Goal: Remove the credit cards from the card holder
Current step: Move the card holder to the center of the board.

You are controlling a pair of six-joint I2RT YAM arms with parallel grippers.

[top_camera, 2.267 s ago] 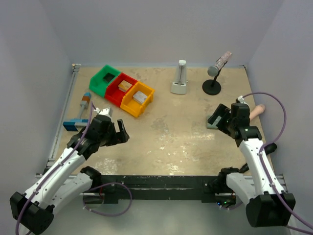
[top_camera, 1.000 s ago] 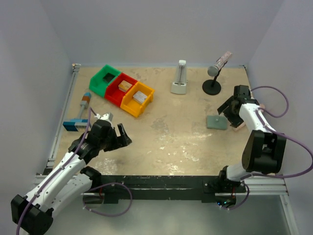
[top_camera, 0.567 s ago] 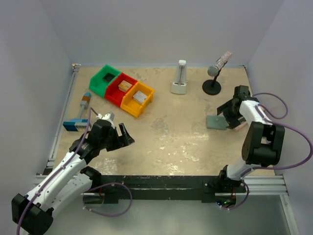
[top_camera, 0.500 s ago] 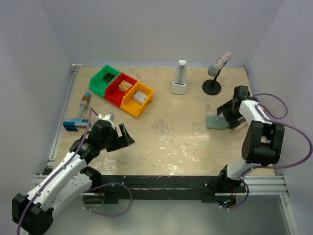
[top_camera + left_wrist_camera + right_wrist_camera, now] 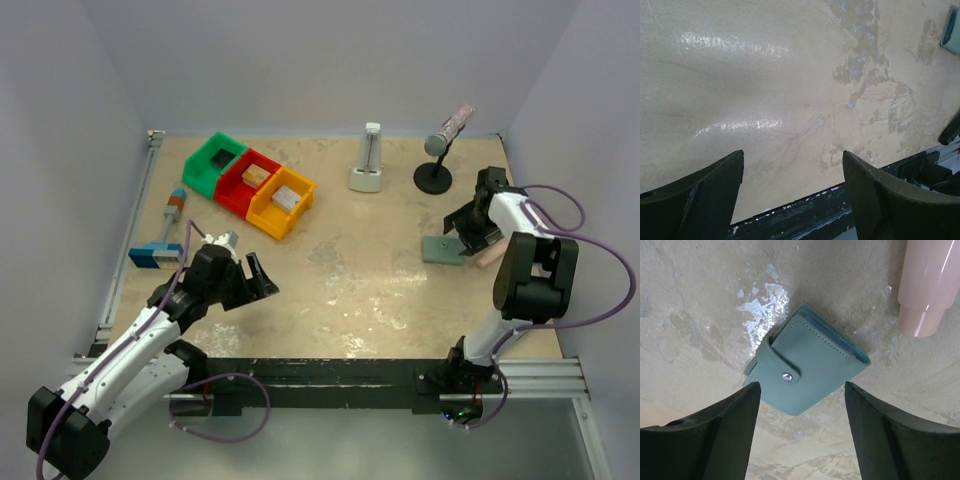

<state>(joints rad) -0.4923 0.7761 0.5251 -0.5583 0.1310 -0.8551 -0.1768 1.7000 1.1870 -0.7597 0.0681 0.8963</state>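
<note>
The card holder (image 5: 807, 371) is a teal bifold lying shut on the table, its tab snapped closed. It also shows at the right of the table (image 5: 443, 249) and as a corner (image 5: 952, 30) in the left wrist view. The credit cards are hidden. My right gripper (image 5: 802, 385) hovers just above the holder's right edge, open, nothing between its fingers. In the top view the right gripper (image 5: 468, 228) sits at the holder's upper right. My left gripper (image 5: 255, 280) is far off at the near left, open and empty (image 5: 793, 155) over bare table.
A pink cylinder (image 5: 925, 285) lies just right of the holder. At the back stand green (image 5: 213, 165), red (image 5: 250, 180) and yellow (image 5: 282, 202) bins, a white metronome (image 5: 367, 165) and a microphone on a stand (image 5: 440, 150). A blue-and-white block (image 5: 160, 245) lies at the left edge.
The right arm came lower and its gripper turned at the holder's upper right. The left gripper crept a little to the right. The holder has not moved.
</note>
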